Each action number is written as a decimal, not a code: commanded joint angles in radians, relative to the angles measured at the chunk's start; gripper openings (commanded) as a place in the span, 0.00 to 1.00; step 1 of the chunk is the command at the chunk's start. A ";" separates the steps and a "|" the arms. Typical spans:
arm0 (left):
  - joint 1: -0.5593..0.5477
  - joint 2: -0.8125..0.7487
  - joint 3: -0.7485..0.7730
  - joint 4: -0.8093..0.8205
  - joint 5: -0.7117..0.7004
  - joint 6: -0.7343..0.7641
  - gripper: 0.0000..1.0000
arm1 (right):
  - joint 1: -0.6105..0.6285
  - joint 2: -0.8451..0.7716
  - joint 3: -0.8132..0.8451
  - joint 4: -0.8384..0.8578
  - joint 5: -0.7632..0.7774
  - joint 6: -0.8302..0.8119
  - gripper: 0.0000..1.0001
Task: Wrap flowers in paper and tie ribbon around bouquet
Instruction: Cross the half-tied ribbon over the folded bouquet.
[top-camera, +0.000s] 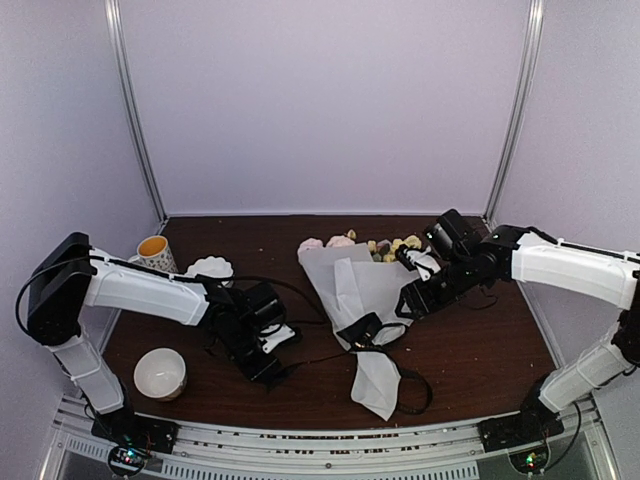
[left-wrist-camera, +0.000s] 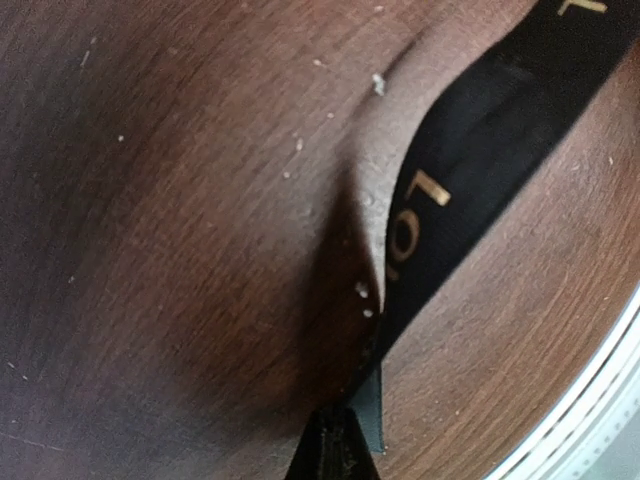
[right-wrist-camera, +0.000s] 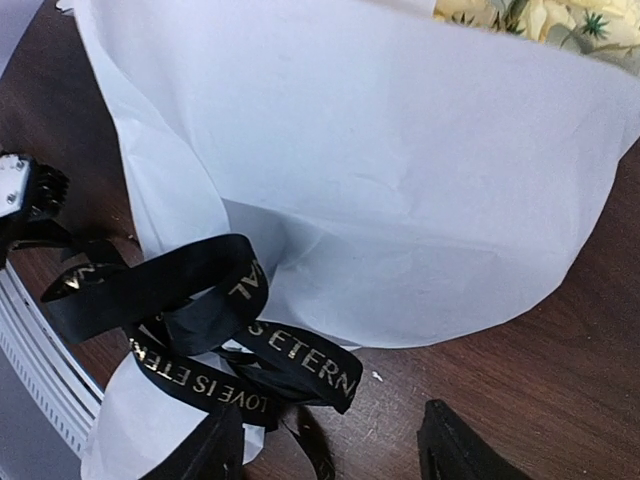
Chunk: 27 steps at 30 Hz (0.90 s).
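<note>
The bouquet (top-camera: 360, 300) lies in the middle of the table as a white paper (right-wrist-camera: 380, 180) cone. Pink and yellow flowers (top-camera: 345, 243) show at its far, wide end, and yellow blooms (right-wrist-camera: 530, 20) peek over the paper's edge. The black ribbon (right-wrist-camera: 220, 330), lettered in gold, is looped around the narrow part (top-camera: 362, 332). My right gripper (right-wrist-camera: 330, 450) stands open just beside that loop, with nothing between its fingers (right-wrist-camera: 450, 455). One ribbon end (left-wrist-camera: 450, 190) runs left across the wood to my left gripper (left-wrist-camera: 335, 435), which is shut on it low over the table.
A yellow mug (top-camera: 153, 250) and a small white dish (top-camera: 210, 268) stand at the back left. A white bowl (top-camera: 160, 372) sits near the front left. The metal rail (top-camera: 330, 440) runs along the near edge. A loose ribbon tail (top-camera: 415, 390) curls by the cone's tip.
</note>
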 joint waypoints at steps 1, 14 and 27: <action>0.040 0.063 -0.058 -0.076 0.050 -0.039 0.00 | -0.007 0.035 -0.052 0.058 -0.044 0.011 0.61; 0.042 -0.055 -0.053 0.050 -0.069 0.002 0.56 | -0.008 0.130 -0.094 0.104 -0.063 -0.011 0.16; -0.007 -0.119 0.222 0.317 0.052 0.350 0.73 | 0.035 0.016 -0.124 0.106 -0.193 -0.015 0.00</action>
